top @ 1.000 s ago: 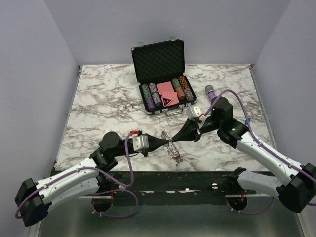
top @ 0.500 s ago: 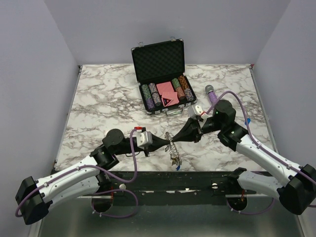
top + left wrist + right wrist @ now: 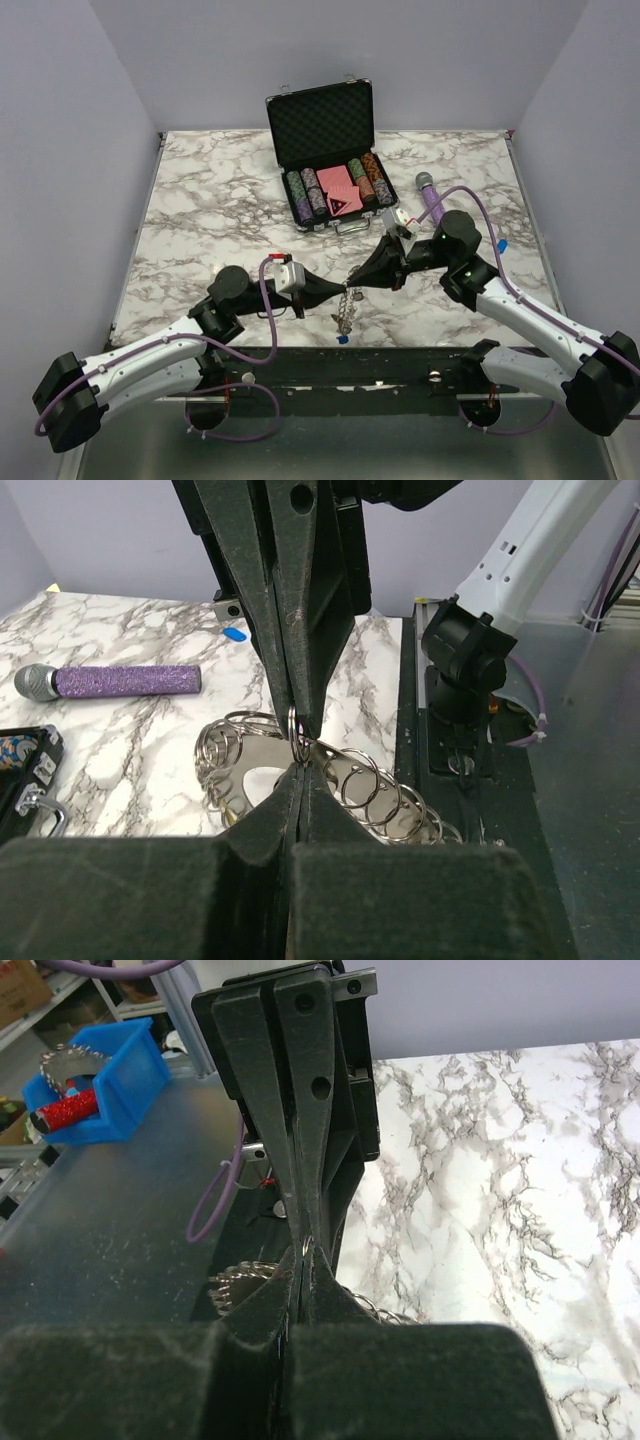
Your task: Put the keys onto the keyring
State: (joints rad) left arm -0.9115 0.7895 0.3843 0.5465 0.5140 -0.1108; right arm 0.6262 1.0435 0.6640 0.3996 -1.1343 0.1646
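**A:** Entry one, the keyring?

**B:** Keyring (image 3: 347,307): a large silver ring fringed all round with small loops. It hangs between the two arm tips, over the near edge of the table (image 3: 200,200), about midway along that edge.

**A:** Left gripper?

**B:** Left gripper (image 3: 298,772): fingers pressed together, tips nipping the rim of the keyring from the left.

**A:** Right gripper?

**B:** Right gripper (image 3: 303,1262): fingers pressed together as well, pinching one small loop on the keyring's fringe. Its tips meet the left gripper's tips point to point.

**A:** Keys?

**B:** A blue piece (image 3: 342,339) sits at the lower end of the keyring, right at the near edge. It is too small to tell if it is a key.

**A:** Other stock on the table?

**B:** Black case (image 3: 320,125): lid raised, rows of poker chips and a pink deck inside, at the middle of the far edge. Purple microphone (image 3: 428,192): lying just right of the case, well apart from the keyring.

**A:** Off the table?

**B:** Blue bin (image 3: 105,1070): it holds a red glittery tube.
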